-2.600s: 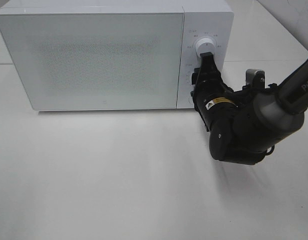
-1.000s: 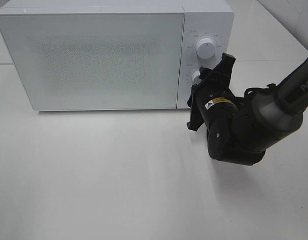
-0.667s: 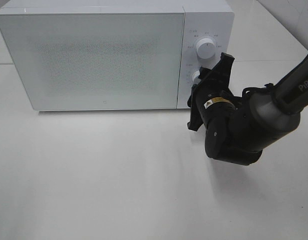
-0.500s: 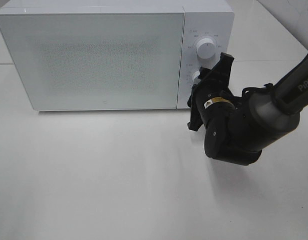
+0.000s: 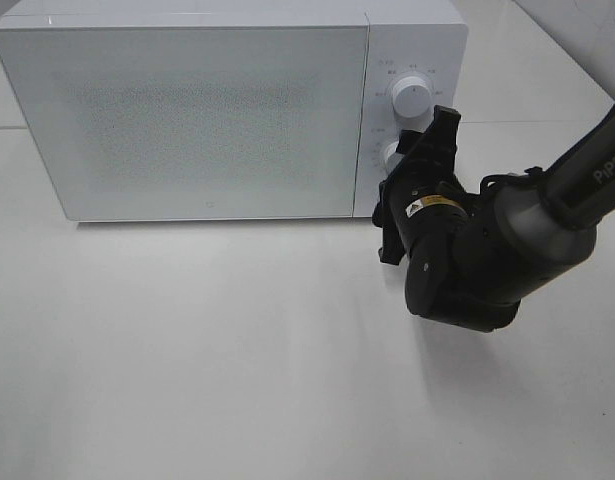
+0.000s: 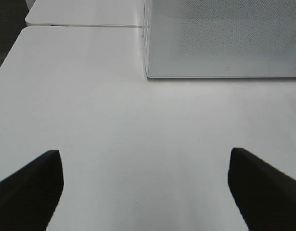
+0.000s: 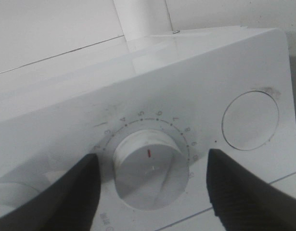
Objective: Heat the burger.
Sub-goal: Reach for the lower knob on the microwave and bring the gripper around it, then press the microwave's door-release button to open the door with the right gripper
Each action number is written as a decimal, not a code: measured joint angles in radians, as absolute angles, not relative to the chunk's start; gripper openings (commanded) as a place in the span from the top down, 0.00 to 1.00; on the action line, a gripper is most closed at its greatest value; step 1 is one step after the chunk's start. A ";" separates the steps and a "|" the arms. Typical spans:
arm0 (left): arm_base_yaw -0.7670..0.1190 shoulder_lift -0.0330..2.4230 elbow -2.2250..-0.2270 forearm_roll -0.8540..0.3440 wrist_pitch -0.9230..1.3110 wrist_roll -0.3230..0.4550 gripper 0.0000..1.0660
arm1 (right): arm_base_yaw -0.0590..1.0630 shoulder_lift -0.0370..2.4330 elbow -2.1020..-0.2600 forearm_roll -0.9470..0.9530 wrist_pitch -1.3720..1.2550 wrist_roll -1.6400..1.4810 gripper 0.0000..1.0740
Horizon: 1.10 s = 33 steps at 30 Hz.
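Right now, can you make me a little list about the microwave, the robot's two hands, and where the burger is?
Microwave: white, on the white table, door shut.
Knobs: two, on the panel right of the door; upper knob free.
Right gripper: open, one finger on each side of the lower knob, small gaps on both sides.
Left gripper: open, over bare table in front of the microwave.
Burger: not in view; the shut door hides the inside.
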<state>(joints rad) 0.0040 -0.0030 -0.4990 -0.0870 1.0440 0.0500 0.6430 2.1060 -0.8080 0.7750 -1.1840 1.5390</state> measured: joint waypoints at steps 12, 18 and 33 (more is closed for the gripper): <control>0.004 -0.003 -0.499 -0.087 1.044 0.050 0.18 | 0.660 2.097 -0.748 0.732 -1.210 1.463 0.31; 0.004 -0.003 -0.499 -0.087 1.044 0.050 0.18 | 0.662 2.029 -0.654 0.616 -1.209 1.336 0.31; 0.004 -0.003 -0.499 -0.087 1.044 0.050 0.18 | 0.588 1.703 -0.567 0.378 -0.625 0.595 0.32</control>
